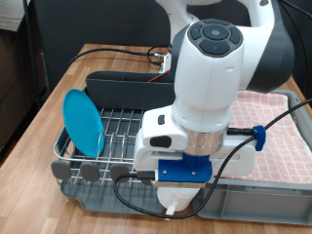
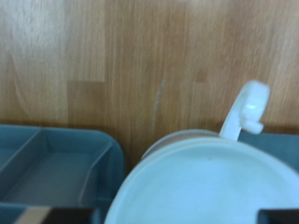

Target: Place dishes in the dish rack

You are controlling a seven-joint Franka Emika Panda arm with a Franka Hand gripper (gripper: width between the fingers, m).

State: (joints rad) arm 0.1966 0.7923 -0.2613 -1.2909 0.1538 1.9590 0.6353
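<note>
The silver wire dish rack [image 1: 117, 132] on its grey tray fills the exterior view's left. The light-blue plate [image 1: 83, 122] stands on edge in it at the left end. My gripper [image 1: 174, 203] hangs at the rack's bottom-right corner. In the wrist view the white cup [image 2: 201, 187] fills the lower part, seen from above, with a hooked handle [image 2: 248, 107]. It sits between the finger edges at the frame's corners. The wooden spoon is not in view.
A dark-grey caddy [image 1: 122, 80] stands along the rack's far edge and grey discs [image 1: 88, 171] along its near edge. A grey crate with pink checked cloth [image 1: 278, 136] is at the right. A grey compartmented container [image 2: 56, 173] shows in the wrist view. Cables [image 1: 127, 51] cross the table.
</note>
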